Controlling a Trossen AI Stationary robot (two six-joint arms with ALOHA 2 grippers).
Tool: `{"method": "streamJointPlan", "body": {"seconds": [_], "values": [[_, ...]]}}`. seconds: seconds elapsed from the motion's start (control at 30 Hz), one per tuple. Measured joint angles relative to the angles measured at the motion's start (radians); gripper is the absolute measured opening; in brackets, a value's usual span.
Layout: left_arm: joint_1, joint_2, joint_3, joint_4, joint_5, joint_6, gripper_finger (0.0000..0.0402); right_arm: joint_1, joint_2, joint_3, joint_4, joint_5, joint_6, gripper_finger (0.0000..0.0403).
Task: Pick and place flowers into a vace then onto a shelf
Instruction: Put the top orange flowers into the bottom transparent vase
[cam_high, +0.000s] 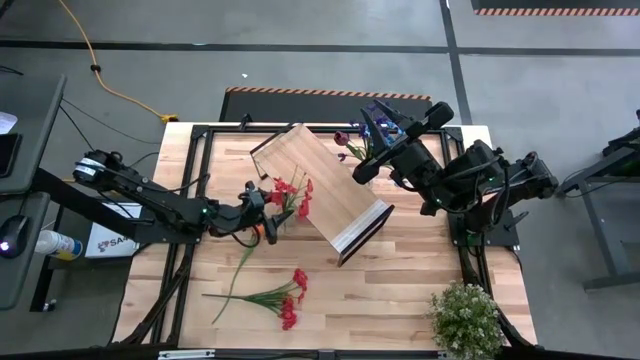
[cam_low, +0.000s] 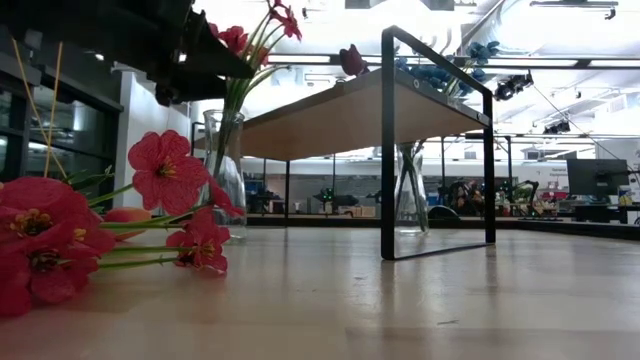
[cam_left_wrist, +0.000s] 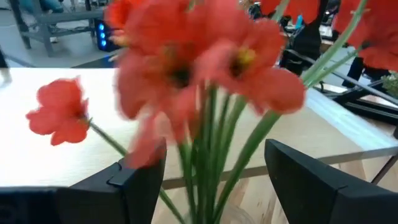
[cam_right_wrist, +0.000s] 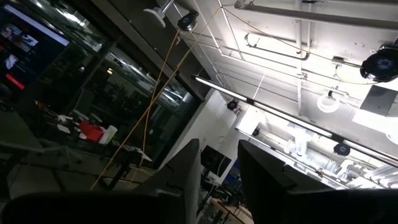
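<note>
High view: left gripper (cam_high: 268, 222) low over pale planked tabletop (cam_high: 400, 290), fingers spread beside a clear glass vase (cam_high: 283, 214) of red flowers (cam_high: 293, 194); just past the fingertips, the shelf (cam_high: 320, 188), a smooth light-wood rectangular board with one white end edge and a thin dark frame; right gripper (cam_high: 362, 172) raised over the shelf's far side, a second vase of blue and maroon blooms (cam_high: 362, 128) just behind it; a loose bunch of red flowers (cam_high: 272, 296) flat on the wood, well in front of the left fingers; bushy pale-green potted plant (cam_high: 466, 316) at the corner; white box (cam_high: 108, 240) under the left arm, lettering starting "SA", rest hidden.

Low view: shelf (cam_low: 360, 112) on slim black legs; ribbed glass vase (cam_low: 226, 168) with green stems; papery red petals (cam_low: 165, 170) lying close.

Left wrist view: two blocky dark fingers (cam_left_wrist: 134, 186) held wide apart, green stems (cam_left_wrist: 208, 149) and blurred red blooms between them, touching neither.

Right wrist view: matte fingers (cam_right_wrist: 264, 180) near together, a narrow gap between, gripping nothing; ceiling lights beyond.
</note>
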Motion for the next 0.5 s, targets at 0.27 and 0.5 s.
{"method": "streamJointPlan", "body": {"seconds": [0.27, 0.5], "values": [[0.0, -0.146, 0.0, -0.245, -0.006, -0.099, 0.031, 0.0, 0.0, 0.0, 0.0, 0.001, 0.0, 0.0099], [0.0, -0.264, 0.0, -0.429, 0.049, -0.175, 0.0305, 0.0, 0.0, 0.0, -0.012, 0.002, 0.0, 0.0099]]}}
